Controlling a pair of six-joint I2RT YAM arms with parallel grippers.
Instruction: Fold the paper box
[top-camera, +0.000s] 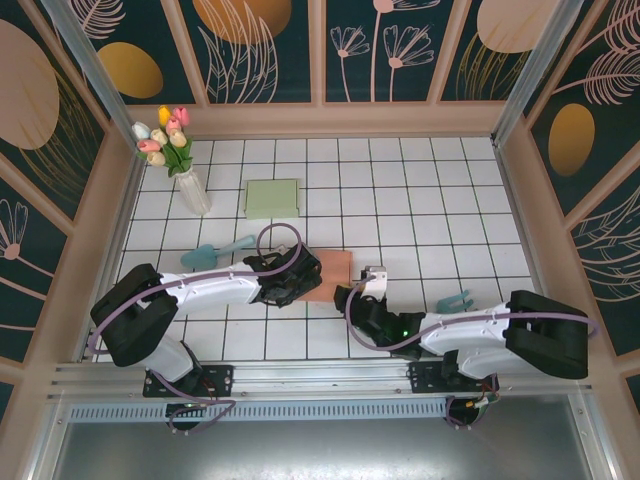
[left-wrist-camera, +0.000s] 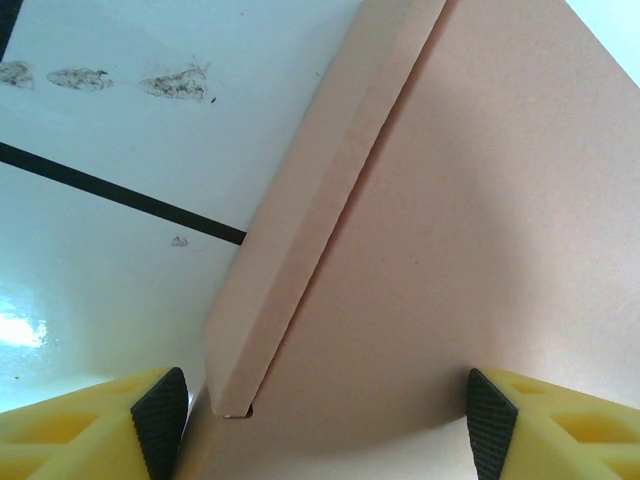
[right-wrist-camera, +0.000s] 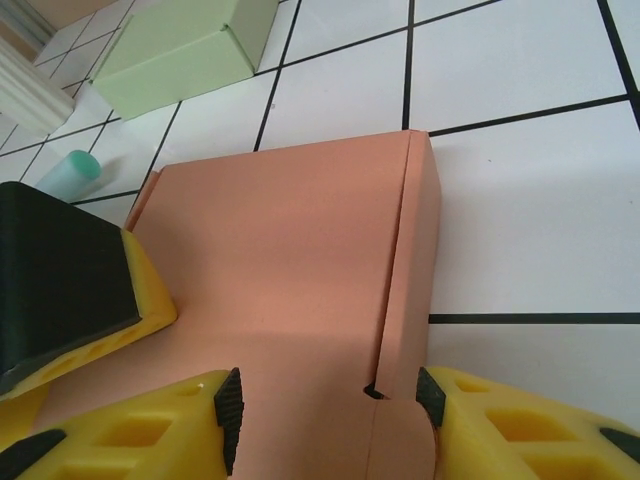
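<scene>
The paper box (top-camera: 335, 268) is a flat salmon-pink carton lying on the tiled table between my two grippers. In the left wrist view the paper box (left-wrist-camera: 450, 250) spreads under my left gripper (left-wrist-camera: 325, 425), whose jaws stand open above its lid beside a raised side flap (left-wrist-camera: 310, 230). My left gripper (top-camera: 298, 275) sits on the box's left part. My right gripper (right-wrist-camera: 330, 405) is open over the near right corner of the paper box (right-wrist-camera: 290, 260), straddling the folded side wall (right-wrist-camera: 415, 260). The right gripper (top-camera: 358, 290) meets the box from the near right.
A pale green box (top-camera: 272, 198) lies further back. A white vase of tulips (top-camera: 180, 160) stands at the back left. A teal trowel (top-camera: 215, 252) lies left of the arms and a teal hand fork (top-camera: 455, 300) to the right. Panelled walls (top-camera: 520, 200) enclose the table.
</scene>
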